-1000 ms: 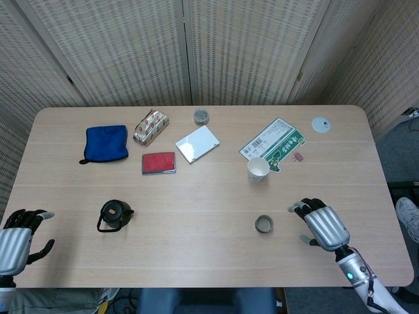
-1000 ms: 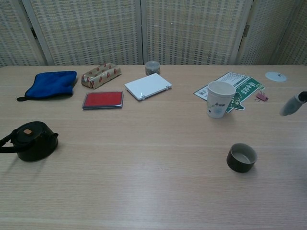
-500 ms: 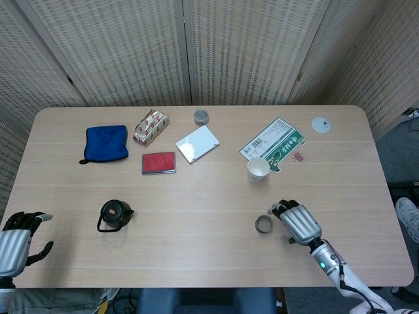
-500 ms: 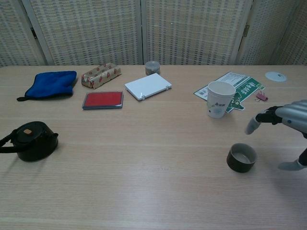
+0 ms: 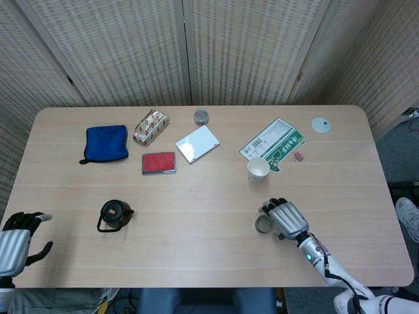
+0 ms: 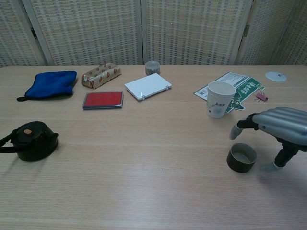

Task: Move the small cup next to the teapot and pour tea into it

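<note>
The small dark cup (image 5: 263,224) (image 6: 241,157) stands upright on the table, right of centre near the front. My right hand (image 5: 285,219) (image 6: 278,128) hovers just right of it and partly above, fingers arched over the cup's far side and thumb down on its right, holding nothing. The black teapot (image 5: 114,215) (image 6: 30,140) sits far off at the left front. My left hand (image 5: 16,243) hovers open over the table's left front corner, away from the teapot; the chest view does not show it.
A white paper cup (image 5: 257,169) (image 6: 218,99) stands just behind the small cup, beside a green leaflet (image 5: 273,144). Further back lie a blue cloth (image 5: 106,142), a red case (image 5: 159,163), a white box (image 5: 197,143), a wrapped packet (image 5: 151,126) and a small tin (image 5: 201,117).
My right hand has slid left across the table from well right of the small cup to right beside and over it. The cup, teapot and left hand have stayed put.
</note>
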Controlling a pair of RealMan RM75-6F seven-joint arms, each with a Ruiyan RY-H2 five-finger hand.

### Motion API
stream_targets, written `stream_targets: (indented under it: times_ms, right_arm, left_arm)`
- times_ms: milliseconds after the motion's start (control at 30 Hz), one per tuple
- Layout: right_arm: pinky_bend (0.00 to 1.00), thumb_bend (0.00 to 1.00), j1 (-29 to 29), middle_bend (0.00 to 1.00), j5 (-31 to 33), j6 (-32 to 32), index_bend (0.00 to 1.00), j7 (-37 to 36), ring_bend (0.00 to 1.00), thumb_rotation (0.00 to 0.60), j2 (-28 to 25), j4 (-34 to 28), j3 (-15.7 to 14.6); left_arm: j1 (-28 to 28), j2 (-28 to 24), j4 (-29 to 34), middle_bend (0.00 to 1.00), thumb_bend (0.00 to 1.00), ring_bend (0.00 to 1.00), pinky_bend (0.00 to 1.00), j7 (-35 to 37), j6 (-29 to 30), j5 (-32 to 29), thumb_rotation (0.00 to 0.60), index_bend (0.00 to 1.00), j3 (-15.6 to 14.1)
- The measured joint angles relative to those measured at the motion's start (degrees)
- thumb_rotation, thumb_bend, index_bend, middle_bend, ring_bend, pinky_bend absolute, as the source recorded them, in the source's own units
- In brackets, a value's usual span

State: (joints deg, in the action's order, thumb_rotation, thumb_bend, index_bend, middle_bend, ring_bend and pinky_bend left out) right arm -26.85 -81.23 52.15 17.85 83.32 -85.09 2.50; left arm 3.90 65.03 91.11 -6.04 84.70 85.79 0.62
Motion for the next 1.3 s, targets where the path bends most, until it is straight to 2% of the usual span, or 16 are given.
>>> stream_targets:
  times_ms: [233,500,733,933,1300]
  right_arm:
    - [0.28,0.11,-1.43,0.27,1.78,-1.05,0.30,0.44,0.19,0.600,1.99,1.97,0.28]
    - [0.29,0.16,-2.36,0.32,3.06,-1.34,0.46,1.68,0.24,0.600,3.45,3.02,-0.16]
    - [0.30,0.19,-2.77,0.34,3.60,-0.91,0.49,2.13,0.26,0.600,3.66,2.75,-0.14]
    - [0.31,0.20,-5.39,0.34,4.09,-1.94,0.51,2.11,0.27,0.600,3.41,0.50,1.89]
    - [0.31,0.20,-14.26,0.34,9.13,-7.78,0.52,5.65,0.27,0.600,5.59,-1.50,7.35]
  left_arm:
    - [-0.17,-0.09,-0.21,0.26,0.28,0.23,0.13,0.13,0.10,-0.16,0.600,0.29,0.02]
    - [-0.36,-0.14,-0.40,0.26,0.28,0.23,0.13,0.29,0.17,-0.29,0.600,0.29,0.00]
    - [-0.41,0.03,-0.62,0.26,0.28,0.23,0.13,0.40,0.17,-0.27,0.600,0.29,-0.02]
    - [-0.50,-0.09,-0.61,0.26,0.28,0.24,0.13,0.57,0.49,-0.04,0.600,0.29,0.02]
    - [-1.13,-0.95,0.14,0.26,0.28,0.24,0.13,0.34,1.42,0.14,0.600,0.29,-0.06]
